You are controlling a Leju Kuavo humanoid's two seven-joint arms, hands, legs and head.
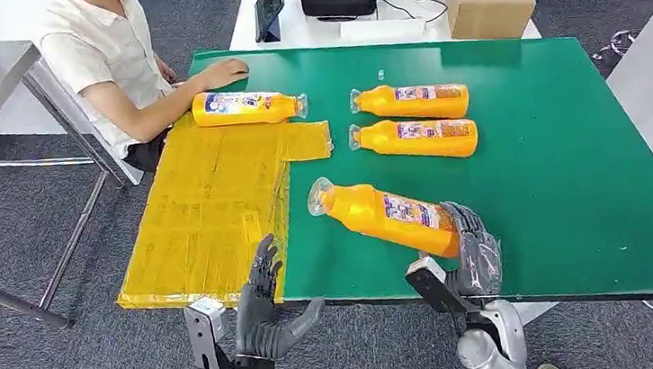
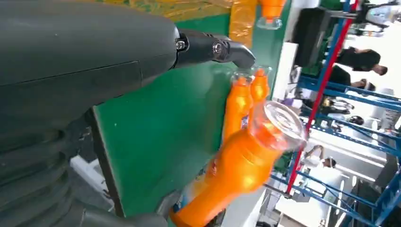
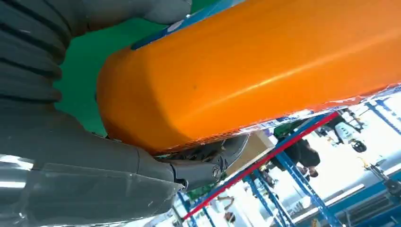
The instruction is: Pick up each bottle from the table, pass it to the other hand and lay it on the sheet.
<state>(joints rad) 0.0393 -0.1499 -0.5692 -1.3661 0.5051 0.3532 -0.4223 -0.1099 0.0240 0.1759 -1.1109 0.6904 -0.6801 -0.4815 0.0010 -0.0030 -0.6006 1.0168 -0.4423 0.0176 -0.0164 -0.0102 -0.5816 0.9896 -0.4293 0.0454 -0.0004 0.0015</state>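
Your right hand (image 1: 471,245) grips the base end of an orange bottle (image 1: 386,211) near the front edge of the green table (image 1: 566,170), the clear cap pointing toward the yellow sheet (image 1: 207,205). Your left hand (image 1: 263,313) hovers just off the table's front edge beside the sheet, fingers spread and holding nothing. One bottle (image 1: 248,107) already lies at the sheet's far end near a seated person (image 1: 117,64); two more bottles (image 1: 413,120) lie side by side on the bare table farther back.
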